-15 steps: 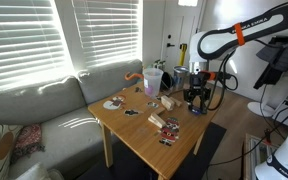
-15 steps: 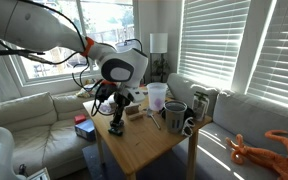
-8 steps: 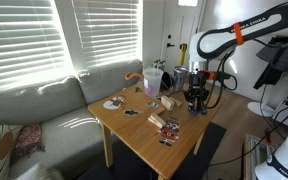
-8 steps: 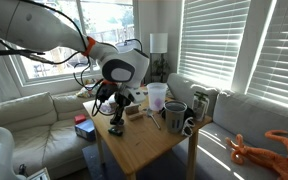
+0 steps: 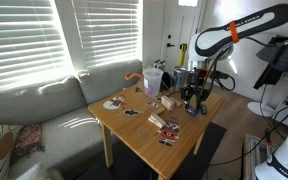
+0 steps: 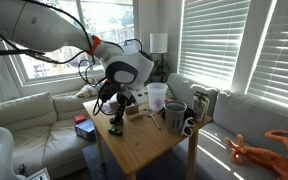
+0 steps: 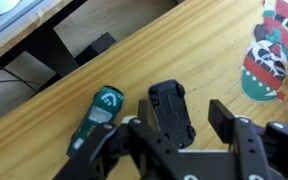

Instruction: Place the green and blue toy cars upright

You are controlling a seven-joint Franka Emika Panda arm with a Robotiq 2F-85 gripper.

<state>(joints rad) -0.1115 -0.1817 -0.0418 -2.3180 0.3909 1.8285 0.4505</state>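
In an exterior view, the setting was a living room with slatted window blinds [image 5: 44, 35] and a grey sofa [image 5: 44, 110]. A wooden table [image 5: 149, 140] stood beside the sofa. The arm [image 5: 239, 28] reached down over the far end of the table, and the gripper [image 5: 193, 97] hung just above the tabletop. Cups [image 5: 152, 80] stood near the gripper. Striped blocks [image 5: 164, 124] lay farther from it, toward the middle of the table. The toy cars were visible right under the gripper in this view.

In the other exterior view, the gripper [image 6: 115, 122] was low over one edge of the table [image 6: 144, 150]. A white cup [image 6: 156, 96] and a dark mug [image 6: 174, 116] stood well apart from it.

In the wrist view, the jaws stood apart and gripped nothing. The second toy car [image 7: 171, 108] lay on the bare wood between the fingers [image 7: 224, 115], with a gap only on the right side. Its dark underside faced up, but its body colour was blue. The green toy car [image 7: 102, 110] lay just outside the gripper, beside one finger and at an angle to the second toy car. It rested on its wheels. A printed figure-shaped cutout lay beyond the gripper.
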